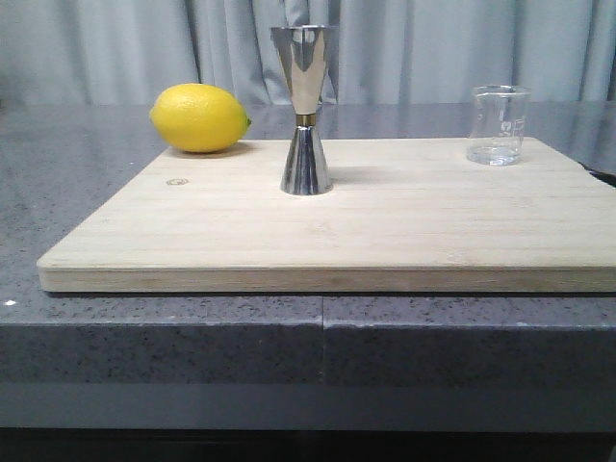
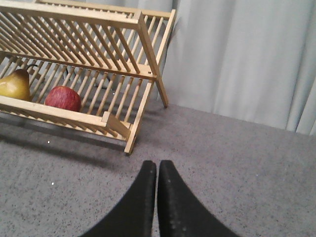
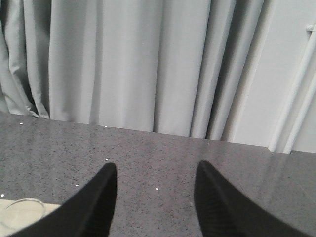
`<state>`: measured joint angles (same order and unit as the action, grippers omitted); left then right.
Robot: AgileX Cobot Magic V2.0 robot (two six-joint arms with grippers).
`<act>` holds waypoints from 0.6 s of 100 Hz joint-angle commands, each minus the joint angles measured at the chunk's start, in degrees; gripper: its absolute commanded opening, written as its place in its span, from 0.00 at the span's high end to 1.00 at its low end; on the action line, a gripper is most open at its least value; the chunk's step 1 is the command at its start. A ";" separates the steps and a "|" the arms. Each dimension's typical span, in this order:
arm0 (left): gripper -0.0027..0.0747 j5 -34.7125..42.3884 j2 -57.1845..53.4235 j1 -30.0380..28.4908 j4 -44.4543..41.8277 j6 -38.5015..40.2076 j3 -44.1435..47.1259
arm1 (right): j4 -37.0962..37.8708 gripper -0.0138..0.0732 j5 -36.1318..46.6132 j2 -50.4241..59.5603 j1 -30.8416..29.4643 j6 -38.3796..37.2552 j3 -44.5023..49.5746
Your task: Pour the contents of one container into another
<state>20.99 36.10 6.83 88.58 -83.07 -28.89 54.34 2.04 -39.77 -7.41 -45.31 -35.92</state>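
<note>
The steel hourglass jigger (image 1: 306,108) stands upright at the middle back of the wooden board (image 1: 337,226). At the board's back right corner is the small clear glass beaker (image 1: 499,125), a little clear liquid in its bottom. Its rim (image 3: 22,206) peeks in beside one finger in the right wrist view. My right gripper (image 3: 155,170) is open over the grey counter, holding nothing. My left gripper (image 2: 157,165) is shut and empty, over bare counter near a wooden rack. Neither gripper shows in the front view.
A yellow lemon (image 1: 199,117) lies at the board's back left corner. The wooden dish rack (image 2: 84,69) in the left wrist view holds a pear (image 2: 15,85) and a red fruit (image 2: 63,98). Grey curtains hang behind the counter.
</note>
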 commanded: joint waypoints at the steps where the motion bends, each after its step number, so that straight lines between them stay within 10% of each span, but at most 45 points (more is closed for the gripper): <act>1: 0.99 -1.95 0.10 0.15 -0.92 0.02 -0.81 | 0.83 0.54 3.61 4.28 -0.29 -0.20 1.70; 35: 0.99 -11.18 0.10 0.15 -0.92 0.02 0.56 | 0.83 0.90 2.96 19.75 -0.29 -0.20 12.79; 60: 0.99 -15.74 -0.69 0.15 -0.92 0.02 5.92 | 0.83 0.92 2.94 25.28 -0.29 -0.20 18.79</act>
<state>8.54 36.10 6.83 88.47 -83.07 -22.66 54.68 2.68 -15.26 -7.41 -45.31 -16.94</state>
